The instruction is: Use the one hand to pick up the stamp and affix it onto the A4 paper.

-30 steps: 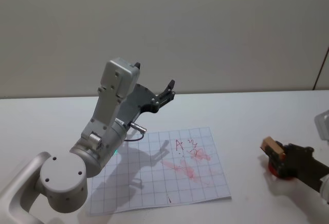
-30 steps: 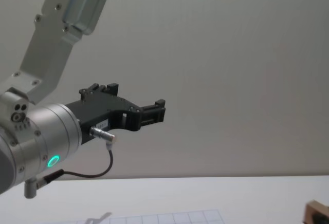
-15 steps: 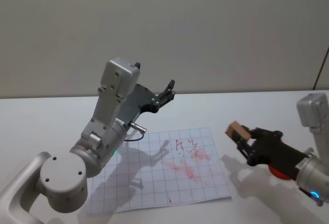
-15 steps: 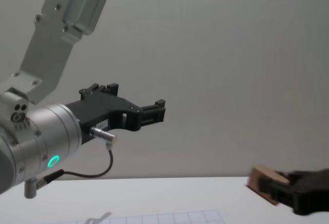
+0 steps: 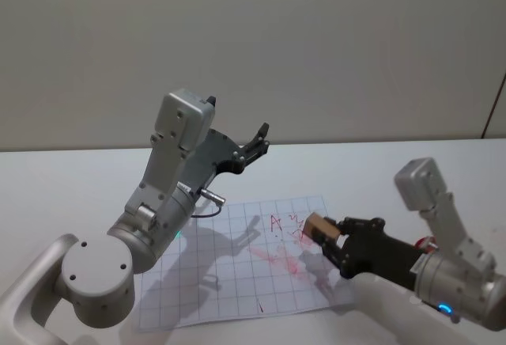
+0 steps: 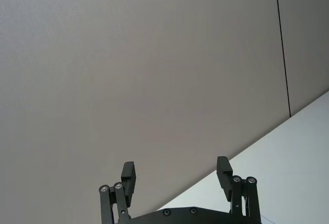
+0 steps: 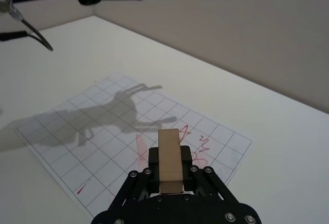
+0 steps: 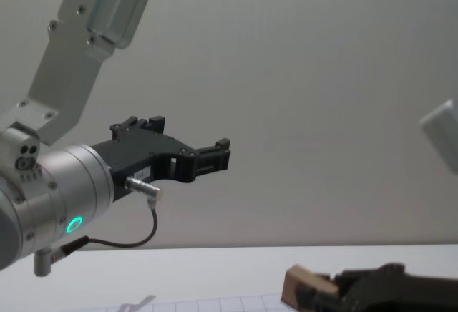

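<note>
My right gripper [image 5: 330, 238] is shut on the stamp [image 5: 318, 226], a light-brown wooden block, and holds it just above the right part of the A4 paper [image 5: 237, 282]. The right wrist view has the stamp [image 7: 169, 159] between the black fingers, over the gridded paper [image 7: 103, 131] with red ink marks [image 7: 193, 147]. Low in the chest view the stamp [image 8: 298, 288] sticks out of the right gripper [image 8: 315, 296]. My left gripper [image 5: 258, 141] hangs open in the air behind the paper, far from the stamp; the left wrist view shows its fingers [image 6: 223, 171] spread.
A white table [image 5: 71, 187] carries the paper. A red object [image 5: 431, 244] peeks out behind my right arm at the table's right. The left arm [image 5: 170, 179] stands over the paper's left side and casts a shadow on it.
My right gripper has carried the stamp leftward from the table's right side to above the paper's right part. The left arm has not moved.
</note>
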